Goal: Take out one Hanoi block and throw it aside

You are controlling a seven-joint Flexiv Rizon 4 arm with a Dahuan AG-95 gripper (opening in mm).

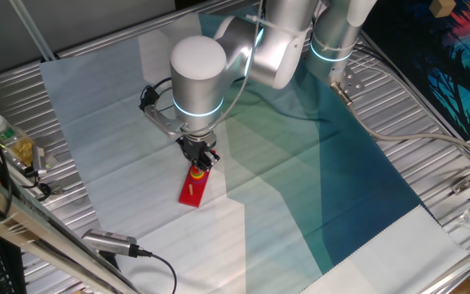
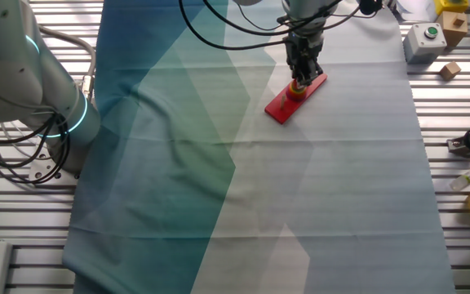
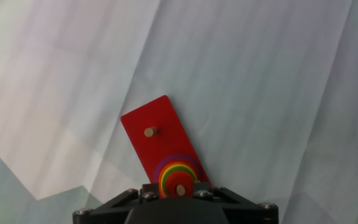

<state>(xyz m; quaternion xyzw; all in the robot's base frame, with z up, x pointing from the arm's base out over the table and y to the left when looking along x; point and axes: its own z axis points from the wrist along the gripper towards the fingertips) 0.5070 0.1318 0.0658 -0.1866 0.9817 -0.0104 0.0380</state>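
Gripper poised over the stacked peg, block not yet lifted

Nearest the hand camera, at the bottom centre of the frame, the black gripper (image 3: 178, 198) sits right over the rainbow stack of discs. The Hanoi block (image 3: 180, 188), the small red top disc, is still threaded on its peg at the middle of the red peg board (image 3: 157, 140). Whether the fingers are closed on it cannot be told; the gripper body hides where they would meet it. Farther up the board a bare peg (image 3: 150, 132) stands alone. Beyond lies the pale folded cloth (image 3: 260, 81) covering the desk. By my reading, the approach is done; grasping, lifting off and tossing aside all remain. No readable writing or brand shows anywhere.
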